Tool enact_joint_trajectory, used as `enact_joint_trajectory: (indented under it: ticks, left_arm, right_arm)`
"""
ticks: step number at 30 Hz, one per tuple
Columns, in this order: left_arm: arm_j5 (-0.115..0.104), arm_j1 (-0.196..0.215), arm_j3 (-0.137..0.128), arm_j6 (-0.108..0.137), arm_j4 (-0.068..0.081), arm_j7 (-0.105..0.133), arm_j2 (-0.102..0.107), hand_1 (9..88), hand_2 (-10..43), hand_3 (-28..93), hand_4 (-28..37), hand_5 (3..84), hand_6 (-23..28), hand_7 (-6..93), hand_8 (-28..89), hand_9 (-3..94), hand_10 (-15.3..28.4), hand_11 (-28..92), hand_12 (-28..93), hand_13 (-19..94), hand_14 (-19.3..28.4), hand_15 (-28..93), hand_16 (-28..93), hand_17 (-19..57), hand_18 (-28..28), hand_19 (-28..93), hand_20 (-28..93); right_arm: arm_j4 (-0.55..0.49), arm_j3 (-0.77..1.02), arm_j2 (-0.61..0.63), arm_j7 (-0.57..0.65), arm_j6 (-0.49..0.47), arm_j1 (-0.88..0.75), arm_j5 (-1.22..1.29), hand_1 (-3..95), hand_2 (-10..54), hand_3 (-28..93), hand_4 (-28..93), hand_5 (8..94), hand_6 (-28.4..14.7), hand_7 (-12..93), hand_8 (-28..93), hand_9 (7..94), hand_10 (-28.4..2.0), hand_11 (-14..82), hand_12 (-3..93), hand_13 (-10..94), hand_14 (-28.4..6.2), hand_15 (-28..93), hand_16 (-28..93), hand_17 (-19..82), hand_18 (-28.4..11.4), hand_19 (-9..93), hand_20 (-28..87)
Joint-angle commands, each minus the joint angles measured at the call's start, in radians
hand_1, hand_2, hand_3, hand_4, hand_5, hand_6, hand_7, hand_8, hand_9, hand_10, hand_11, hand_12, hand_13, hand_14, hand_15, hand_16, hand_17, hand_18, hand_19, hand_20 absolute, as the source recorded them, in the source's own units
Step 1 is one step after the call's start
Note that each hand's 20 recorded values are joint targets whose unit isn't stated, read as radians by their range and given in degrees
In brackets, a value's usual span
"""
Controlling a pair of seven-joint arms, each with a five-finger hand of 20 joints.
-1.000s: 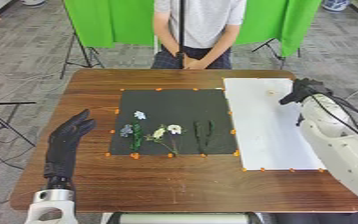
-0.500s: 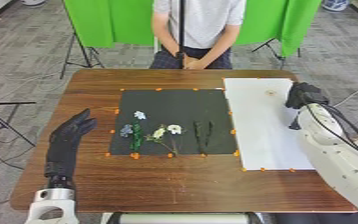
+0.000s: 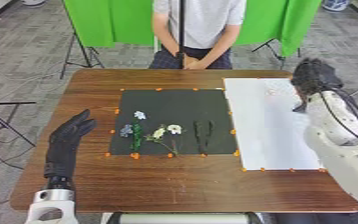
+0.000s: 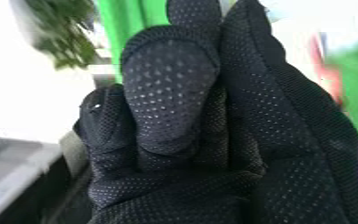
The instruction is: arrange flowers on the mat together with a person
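Green curtain (image 3: 113,25) beyond table (image 3: 158,192); left hand (image 3: 67,135) relaxed; right hand (image 3: 316,77), can't tell; wrist view adds leaves (image 4: 62,35).

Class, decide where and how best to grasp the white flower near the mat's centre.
The white flower lies flat, its thin stem toward the robot. Probably grip just below the bloom, coming from above, fingers closing from left and right, clear of the cream flower on its left.

The mat (image 3: 168,102) is charcoal, the paper (image 3: 266,132) white, the table (image 3: 158,187) brown, one flower (image 3: 127,131) blue-grey; pale dots pattern the black right hand (image 3: 315,77)
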Motion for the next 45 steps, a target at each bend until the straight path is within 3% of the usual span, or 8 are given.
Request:
enact_joint_trajectory:
  ticks: [1,6,18,24,37,45]
  left_arm:
    - [0.001,0.0,0.007,-0.003,0.006,-0.012,0.0,21.5,-5.6,72,-20.1,46.6,3.5,11.0,-6,47.7,14.1,16,13,37,16.5,13,0,6.4,10.6,7,15]
    - [0.002,0.001,0.01,-0.004,0.005,-0.016,-0.002,21.5,-5.5,72,-20.1,46.6,3.5,11.0,-6,47.7,14.1,16,13,37,16.5,13,0,6.4,10.6,7,15]
    - [0.002,-0.004,0.011,-0.006,0.007,-0.021,0.001,21.4,-5.5,72,-20.1,46.5,3.5,11.0,-6,47.7,14.1,16,13,37,16.4,13,0,6.4,10.6,7,15]
    - [0.003,-0.005,0.011,-0.009,0.008,-0.023,0.0,21.4,-5.4,72,-19.9,46.5,3.4,11.0,-6,47.7,14.1,16,13,37,16.4,13,0,6.4,10.6,7,15]
    - [0.003,-0.001,0.01,-0.011,0.006,-0.024,0.0,21.4,-5.6,72,-20.0,46.5,3.5,11.1,-6,47.6,14.2,16,13,37,16.5,13,0,6.3,10.7,7,15]
    - [0.004,-0.002,0.008,-0.017,0.007,-0.027,0.001,21.3,-5.7,72,-20.0,46.4,3.5,11.0,-6,47.5,14.0,16,13,37,16.5,13,0,6.2,10.8,7,15]
  right_arm:
    - [-0.242,-0.051,-0.01,-0.063,0.007,0.07,-0.018,62.7,-9.5,58,-24,82.1,3.7,21,4,93.6,-7.2,6.5,37.6,94,-0.8,45,29,55,-15.8,92,35]
    - [-0.28,-0.157,-0.05,-0.11,-0.02,0.08,-0.021,62.7,-9.5,57,-24,82.3,3.7,20,4,93.5,-7.4,6.4,37.4,94,-0.8,45,30,54,-15.7,91,35]
    - [-0.187,-0.377,-0.107,-0.142,-0.177,0.167,-0.02,62.5,-9.5,58,-24,82.4,3.7,20,4,93.4,-7.5,6.0,37.5,94,-0.8,45,30,54,-15.8,92,35]
    - [-0.178,-0.419,-0.119,-0.152,-0.285,0.179,0.001,62.4,-9.5,58,-23,82.2,3.6,20,4,93.0,-7.9,5.7,37.3,94,-0.9,44,31,54,-15.8,92,35]
    - [-0.167,-0.434,-0.131,-0.16,-0.343,0.17,0.024,60.6,-9.5,57,-22,81.3,3.6,19,3,91.5,-9.3,4.1,35.1,94,-1.2,44,32,53,-16.5,92,36]
    - [-0.173,-0.421,-0.13,-0.173,-0.386,0.153,0.029,57.0,-9.5,52,-20,79.2,3.2,17,3,86.9,-10.5,10.2,27.4,93,-1.8,43,32,52,-17.1,91,37]
